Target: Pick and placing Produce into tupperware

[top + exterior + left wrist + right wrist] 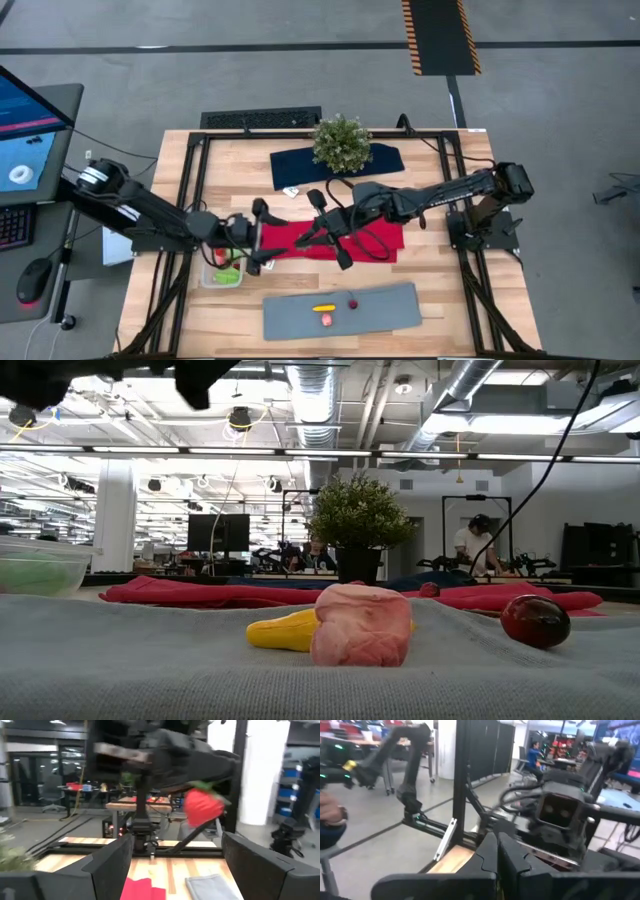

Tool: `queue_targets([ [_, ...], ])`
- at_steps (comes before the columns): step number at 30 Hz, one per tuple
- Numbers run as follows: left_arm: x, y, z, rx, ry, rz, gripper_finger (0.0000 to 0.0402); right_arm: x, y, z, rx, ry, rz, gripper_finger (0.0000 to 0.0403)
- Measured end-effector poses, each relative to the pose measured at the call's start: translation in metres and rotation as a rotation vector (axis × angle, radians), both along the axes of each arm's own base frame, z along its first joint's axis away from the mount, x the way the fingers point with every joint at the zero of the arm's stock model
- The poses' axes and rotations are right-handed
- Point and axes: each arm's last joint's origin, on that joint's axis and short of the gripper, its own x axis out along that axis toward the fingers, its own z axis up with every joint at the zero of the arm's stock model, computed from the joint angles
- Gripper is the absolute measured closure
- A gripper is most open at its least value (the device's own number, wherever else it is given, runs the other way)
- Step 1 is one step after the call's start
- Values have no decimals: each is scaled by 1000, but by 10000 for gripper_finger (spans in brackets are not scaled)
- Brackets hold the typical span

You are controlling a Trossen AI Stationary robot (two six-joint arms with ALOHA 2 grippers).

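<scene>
The clear tupperware [222, 273] stands near the table's left edge with green and red produce inside; the low view shows it too [40, 565]. A yellow piece [285, 632], a pink piece [362, 625] and a dark red round one [535, 620] lie on the grey mat [400, 305]. My left gripper [260, 238] stands open above the red cloth [300, 240], just right of the tupperware, pointing at my right gripper [318, 238]. That one is shut, and a red strawberry [202, 807] hangs under it. My right gripper has the strawberry by its green leafy top end [205, 787], as the left wrist view shows. Its fingers reach level from the table's right side. The strawberry hangs below them, clear of the table. The exact place of contact is blurred, and the right wrist view hides it behind the fingers.
A potted plant [342, 143] stands on a dark blue cloth [300, 165] at the far side. A black cable loops over the red cloth under my right arm [375, 240]. Black frame rails [190, 180] run along the table's left and right edges.
</scene>
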Motion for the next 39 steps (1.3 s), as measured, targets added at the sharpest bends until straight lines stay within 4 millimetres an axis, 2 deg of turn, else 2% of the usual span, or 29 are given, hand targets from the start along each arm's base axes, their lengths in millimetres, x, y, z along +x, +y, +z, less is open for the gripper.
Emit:
queue_targets([
  [8,39,-15,4,45,26,23,105,-1,7,-3,-8,25,-4,384],
  [13,53,-20,7,67,35,25,105,-2,12,-5,-22,49,-19,384],
  [21,56,-22,7,76,61,24,116,-3,13,-8,-30,74,-40,384],
  [39,55,-22,7,77,66,28,225,-3,13,-11,-30,106,-46,384],
])
